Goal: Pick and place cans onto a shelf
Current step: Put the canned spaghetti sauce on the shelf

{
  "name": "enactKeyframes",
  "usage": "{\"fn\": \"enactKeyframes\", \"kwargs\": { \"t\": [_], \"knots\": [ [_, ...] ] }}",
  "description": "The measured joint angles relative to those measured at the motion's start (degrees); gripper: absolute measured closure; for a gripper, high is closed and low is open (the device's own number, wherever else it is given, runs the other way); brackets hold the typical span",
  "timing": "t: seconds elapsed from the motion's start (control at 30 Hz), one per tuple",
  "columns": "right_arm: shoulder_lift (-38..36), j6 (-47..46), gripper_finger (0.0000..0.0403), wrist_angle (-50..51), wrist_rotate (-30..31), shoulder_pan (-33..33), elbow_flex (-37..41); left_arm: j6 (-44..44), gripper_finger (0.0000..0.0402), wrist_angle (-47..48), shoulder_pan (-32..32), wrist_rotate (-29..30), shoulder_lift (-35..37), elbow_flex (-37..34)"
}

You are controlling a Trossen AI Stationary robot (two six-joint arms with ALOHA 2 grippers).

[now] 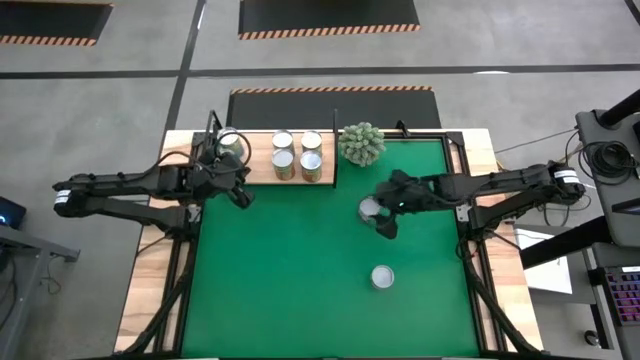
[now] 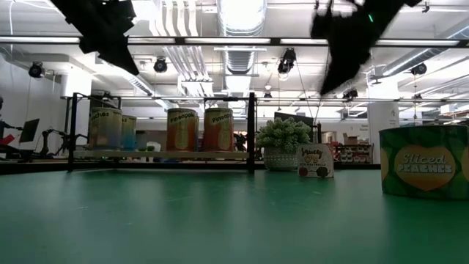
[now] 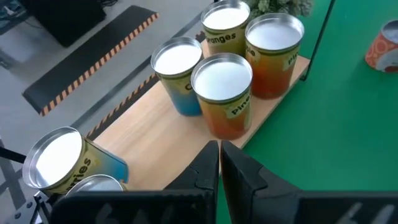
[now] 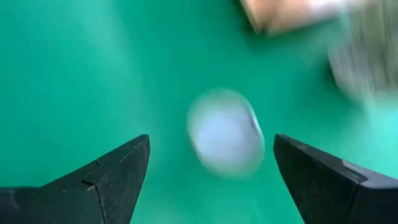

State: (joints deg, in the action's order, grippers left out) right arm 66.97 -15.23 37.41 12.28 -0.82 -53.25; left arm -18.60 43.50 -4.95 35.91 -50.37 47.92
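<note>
Four cans (image 1: 297,157) stand in a square on the shelf (image 1: 260,168) at the back of the green mat (image 1: 300,280), two more (image 3: 62,162) near the shelf's left end. One loose can (image 1: 369,208) sits on the mat just beside the right gripper (image 1: 384,218), jaws wide apart, nothing held, hovering above it. Another can (image 1: 382,276) stands alone nearer the front, well apart. Plant (image 1: 361,143) sits at the shelf's right end. Left gripper (image 1: 236,192) is off the shelf's front edge, fingers (image 3: 208,171) pressed together, empty
</note>
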Motion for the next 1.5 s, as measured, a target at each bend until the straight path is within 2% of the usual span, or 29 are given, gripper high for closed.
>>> {"fn": "enactKeyframes", "kwargs": {
  "t": [0.1, 0.17, 0.3, 0.43, 0.53, 0.63, 0.93, 1.17, 1.27, 1.5],
  "knots": [
    [2.67, -5.1, 0.0075, 10.94, 1.74, -0.02, 0.12, -0.53, 0.0402, -1.06, 0.0, 1.73, -0.17, -0.22],
    [4.09, -6.22, 0.0075, 12.39, 1.61, -0.05, 0.57, -0.22, 0.0402, -1.3, -0.02, 1.87, -0.22, -0.39],
    [6.53, -5.07, 0.0075, 7.03, -0.16, -0.04, 2.38, 0.11, 0.0402, -1.35, -0.02, 2.18, -0.15, -0.39],
    [8.57, -2.16, 0.0075, -2.49, -0.09, 0.06, 5.07, 1.01, 0.0402, -1.38, -0.02, 2.17, -0.15, -0.4],
    [10.59, -0.67, 0.0075, -7.6, 4.03, 0.09, 6.09, 1.06, 0.0402, -1.37, -0.02, 2.16, -0.15, -0.4],
    [12.58, -0.17, 0.0075, -8.7, 7.42, 0.26, 6.19, 1.06, 0.0402, -1.37, -0.02, 2.16, -0.15, -0.42],
    [16.41, -0.63, 0.0075, -10.77, 7.27, 1.88, 6.25, 0.08, 0.0402, -1.37, 0.02, 2.14, -0.2, -0.5],
    [16.18, 1.66, 0.0079, -14.06, 5.8, 1.99, 6.25, -0.12, 0.0402, -2.1, 0.04, 2.14, -0.22, -0.5],
    [16.12, 1.74, 0.0094, -15.43, 3.49, 1.99, 6.25, -0.12, 0.0402, -2.24, 0.07, 2.14, -0.24, -0.5],
    [16.66, 1.8, 0.0169, -16.36, 2.32, 1.99, 6.16, -0.14, 0.0402, -2.46, 0.09, 2.14, -0.26, -0.5]
  ]
}}
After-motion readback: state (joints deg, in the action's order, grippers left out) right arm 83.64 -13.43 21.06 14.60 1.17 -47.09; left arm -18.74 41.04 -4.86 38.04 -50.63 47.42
